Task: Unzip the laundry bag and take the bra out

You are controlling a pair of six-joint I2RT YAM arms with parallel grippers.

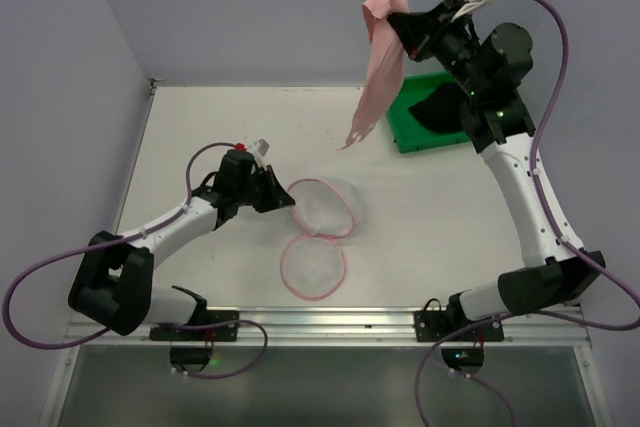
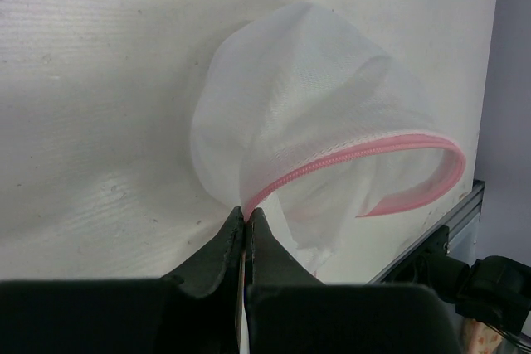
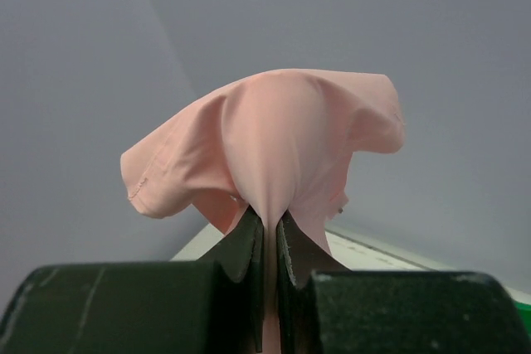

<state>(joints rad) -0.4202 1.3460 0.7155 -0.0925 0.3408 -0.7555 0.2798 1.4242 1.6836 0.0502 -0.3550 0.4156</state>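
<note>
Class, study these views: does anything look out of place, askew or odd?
The pale pink fabric bra dangles in mid-air, pinched in the right arm's jaws. The round white mesh laundry bag lies unzipped, its pink-trimmed flap flopped flat beside it. Nothing spilled.

laundry bag (image 1: 328, 205): white mesh drum, pink zipper trim, unzipped, on its side on table (image 1: 200, 127), round lid flap flat beside it, rim pinched in left gripper (image 1: 288, 197).
bra (image 1: 380, 72): pale pink, out of bag, dangling long from right gripper (image 1: 397, 22), above table.
</note>
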